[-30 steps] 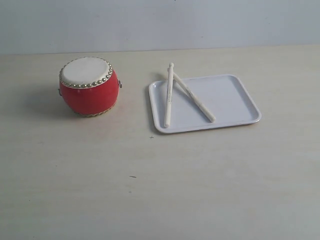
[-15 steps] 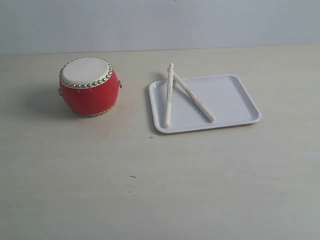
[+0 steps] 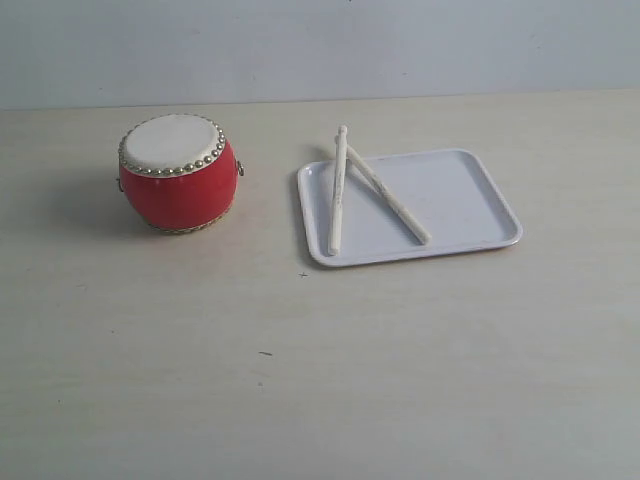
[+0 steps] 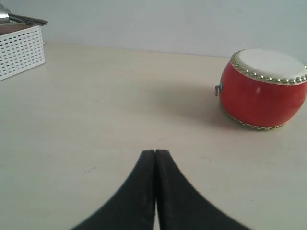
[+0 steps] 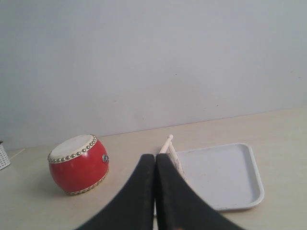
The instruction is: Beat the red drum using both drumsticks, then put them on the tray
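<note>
Nothing has moved: the drumsticks (image 3: 388, 196) lie on the tray (image 3: 465, 185), clear of both clenched, empty jaws.

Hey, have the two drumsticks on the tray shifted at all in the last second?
No. The drumsticks lie exactly as before, meeting near the far left corner of the tray, tips overhanging its rim.

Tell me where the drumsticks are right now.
In the exterior view, the drumsticks lie in a V on the left half of the tray, right of the red drum.
</note>
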Controlling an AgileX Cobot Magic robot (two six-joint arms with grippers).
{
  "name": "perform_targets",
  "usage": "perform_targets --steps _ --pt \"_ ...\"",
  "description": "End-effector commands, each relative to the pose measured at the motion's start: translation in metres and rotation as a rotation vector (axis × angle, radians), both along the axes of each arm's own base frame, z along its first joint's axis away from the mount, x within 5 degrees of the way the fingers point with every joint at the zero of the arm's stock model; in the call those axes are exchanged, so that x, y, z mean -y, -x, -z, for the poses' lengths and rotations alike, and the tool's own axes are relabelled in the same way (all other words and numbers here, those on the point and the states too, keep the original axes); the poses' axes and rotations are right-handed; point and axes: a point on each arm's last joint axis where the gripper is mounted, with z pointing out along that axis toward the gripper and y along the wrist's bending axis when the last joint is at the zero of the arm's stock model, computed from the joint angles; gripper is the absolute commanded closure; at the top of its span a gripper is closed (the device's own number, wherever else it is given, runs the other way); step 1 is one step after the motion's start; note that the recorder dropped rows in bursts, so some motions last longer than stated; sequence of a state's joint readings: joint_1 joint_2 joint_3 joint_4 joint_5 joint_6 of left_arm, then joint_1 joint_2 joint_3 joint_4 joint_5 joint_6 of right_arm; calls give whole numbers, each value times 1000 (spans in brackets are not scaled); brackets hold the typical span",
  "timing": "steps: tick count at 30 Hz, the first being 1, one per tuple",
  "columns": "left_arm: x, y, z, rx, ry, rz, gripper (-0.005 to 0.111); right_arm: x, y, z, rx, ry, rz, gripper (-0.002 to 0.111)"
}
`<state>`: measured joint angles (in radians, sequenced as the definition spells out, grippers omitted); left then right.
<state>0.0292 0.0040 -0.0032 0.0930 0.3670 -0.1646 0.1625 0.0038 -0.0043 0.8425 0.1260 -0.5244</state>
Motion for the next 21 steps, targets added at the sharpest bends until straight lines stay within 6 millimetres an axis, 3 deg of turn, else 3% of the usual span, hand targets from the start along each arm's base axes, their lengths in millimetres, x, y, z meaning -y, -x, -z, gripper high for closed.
perform_targets --steps 1,21 --pt "0 0 1 1 -57 13 107 0 0 2 -2 11 -4 108" --pt "0 0 1 -3 -80 20 107 0 0 2 -2 11 -4 108"
